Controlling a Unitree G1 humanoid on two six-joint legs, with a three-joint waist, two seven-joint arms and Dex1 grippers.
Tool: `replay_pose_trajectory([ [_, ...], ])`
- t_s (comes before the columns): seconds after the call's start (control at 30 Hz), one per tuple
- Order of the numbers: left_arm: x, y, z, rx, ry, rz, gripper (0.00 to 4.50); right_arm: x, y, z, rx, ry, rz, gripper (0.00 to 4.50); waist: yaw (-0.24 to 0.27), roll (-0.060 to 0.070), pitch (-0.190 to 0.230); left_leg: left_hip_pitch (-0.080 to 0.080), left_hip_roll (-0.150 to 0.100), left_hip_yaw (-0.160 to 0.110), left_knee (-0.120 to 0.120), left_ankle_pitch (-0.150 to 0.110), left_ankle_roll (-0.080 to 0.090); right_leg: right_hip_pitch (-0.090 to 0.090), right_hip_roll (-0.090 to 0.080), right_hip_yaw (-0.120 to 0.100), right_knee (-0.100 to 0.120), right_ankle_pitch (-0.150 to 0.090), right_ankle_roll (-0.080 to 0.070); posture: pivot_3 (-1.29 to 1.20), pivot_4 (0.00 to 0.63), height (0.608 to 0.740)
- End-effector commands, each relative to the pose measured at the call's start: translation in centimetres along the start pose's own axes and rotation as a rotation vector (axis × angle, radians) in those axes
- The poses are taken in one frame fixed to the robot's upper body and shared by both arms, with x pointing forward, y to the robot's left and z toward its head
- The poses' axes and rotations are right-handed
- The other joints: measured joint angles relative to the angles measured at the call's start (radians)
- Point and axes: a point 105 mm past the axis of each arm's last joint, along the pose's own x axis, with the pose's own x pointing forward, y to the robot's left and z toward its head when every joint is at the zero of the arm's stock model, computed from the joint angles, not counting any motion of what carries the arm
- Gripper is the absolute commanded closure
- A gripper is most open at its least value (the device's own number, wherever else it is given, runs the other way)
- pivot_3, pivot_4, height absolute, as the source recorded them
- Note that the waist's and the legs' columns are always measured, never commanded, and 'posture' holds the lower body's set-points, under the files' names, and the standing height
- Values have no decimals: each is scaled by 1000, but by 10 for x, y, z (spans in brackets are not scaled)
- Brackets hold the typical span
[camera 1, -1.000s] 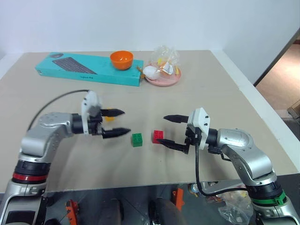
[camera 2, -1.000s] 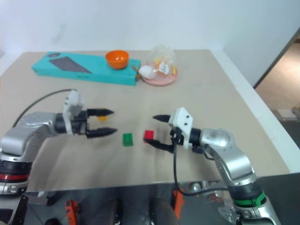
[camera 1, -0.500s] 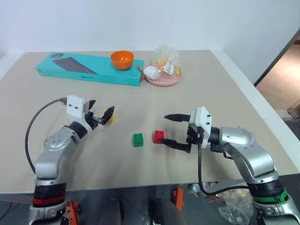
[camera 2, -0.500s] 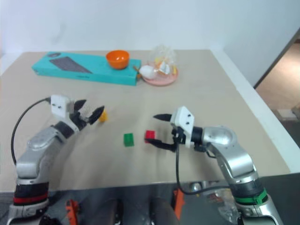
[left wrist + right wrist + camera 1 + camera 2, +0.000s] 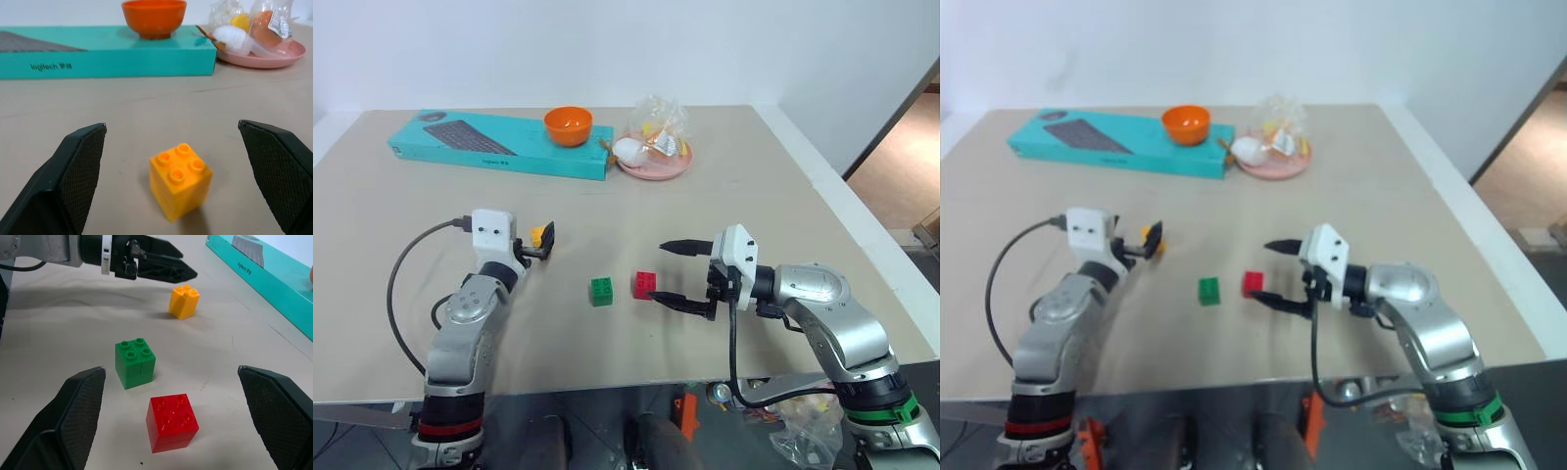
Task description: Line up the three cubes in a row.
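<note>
Cubes sit apart on the beige table (image 5: 724, 196), none touching. Green cube (image 5: 600, 291) and red cube (image 5: 644, 285) stand close side by side near the front edge, a start of a row. Yellow cube (image 5: 539, 235) lies off to the left and farther back, out of line, so it looks like the one that needs moving.

Left gripper (image 5: 181, 181) points level at the yellow cube, jaws wide, one finger on each side, cube between them and untouched: lined up for a grasp, I judge. Right gripper (image 5: 676, 275) hovers just beside the red cube, jaws wide too, holding nothing, probably waiting or guarding the pair.

Well behind: teal keyboard box (image 5: 499, 143) with orange bowl (image 5: 568, 124) on it, pink plate (image 5: 653, 163) with bagged food. Clear of the work.
</note>
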Motion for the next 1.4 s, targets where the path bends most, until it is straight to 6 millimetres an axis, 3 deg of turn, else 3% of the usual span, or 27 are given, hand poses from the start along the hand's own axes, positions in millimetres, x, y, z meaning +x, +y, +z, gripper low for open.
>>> replay_pose_trajectory([
  [0.03, 4, -1, 1, 15, 8, 23, 35, -7, -5, 6, -37, -3, -29, 0, 0, 0, 0, 0, 0, 0, 0, 0, 0, 0, 0, 0, 0, 0, 0, 0, 150, 740],
  [0.6, 20, -10, -20, -35, 105, 44, 35, -9, -6, 5, -37, 5, -48, 0, 0, 0, 0, 0, 0, 0, 0, 0, 0, 0, 0, 0, 0, 0, 0, 0, 150, 740],
  [0.67, 21, -10, -20, -34, 102, 48, 427, -9, -5, 4, -37, 4, -49, 0, 0, 0, 0, 0, 0, 0, 0, 0, 0, 0, 0, 0, 0, 0, 0, 0, 150, 740],
  [0.9, 24, -3, -20, -12, 102, 55, 2757, -9, -5, 4, -34, 4, -52, 0, 0, 0, 0, 0, -1, 0, 0, 0, 0, 0, 0, 0, 0, 0, 1, 0, 150, 740],
  [1.2, 23, 8, -18, 31, 98, -22, 2849, -8, -5, 3, -37, 7, -49, 0, -1, 0, 0, 0, 0, 0, 0, 0, 0, 0, 0, 0, 0, 0, 0, 0, 150, 740],
  [1.4, 14, 6, -11, 117, 40, -355, 2849, -7, -6, 3, -43, 8, -44, 0, -1, 0, 0, 0, 0, 1, 0, 0, 0, 0, 1, -1, 0, 0, 0, 0, 150, 740],
])
